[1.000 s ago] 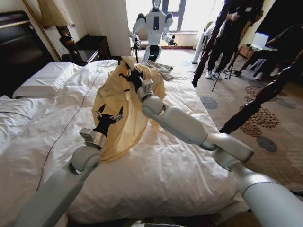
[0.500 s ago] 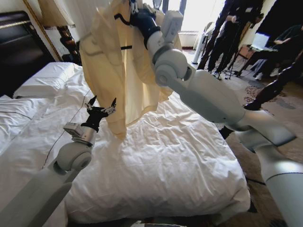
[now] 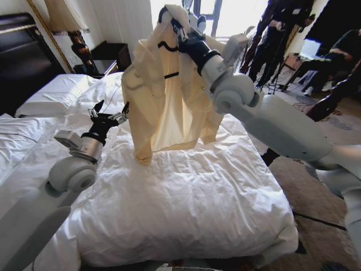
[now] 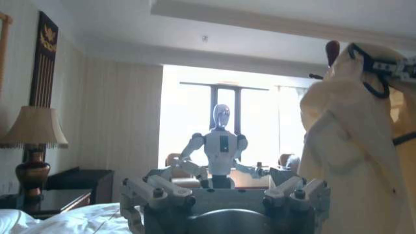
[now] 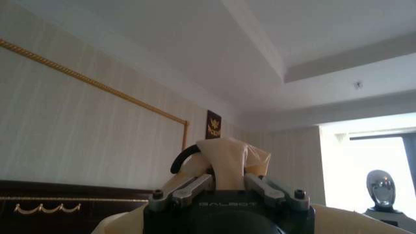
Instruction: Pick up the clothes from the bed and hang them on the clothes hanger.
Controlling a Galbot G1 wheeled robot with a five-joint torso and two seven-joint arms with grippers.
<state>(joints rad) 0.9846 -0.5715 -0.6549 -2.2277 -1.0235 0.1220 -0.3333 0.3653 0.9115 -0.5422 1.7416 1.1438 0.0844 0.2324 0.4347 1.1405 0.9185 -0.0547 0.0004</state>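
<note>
pale cream, thin and limp, the clothes (image 3: 166, 99) are hanging high over the bed (image 3: 192, 197), draped on the clothes hanger (image 3: 164, 46) and sagging in loose folds with the hem just clearing the duvet. the right gripper (image 3: 176, 23) is pinching fabric and hook together at the collar, jaws pressed tight. the left gripper (image 3: 107, 116) is hovering beside the lower sleeve, fingers spread and holding nothing. light, floppy cloth like this is likely slipping easily, so the collar and shoulder seam are looking like the surest holds.
</note>
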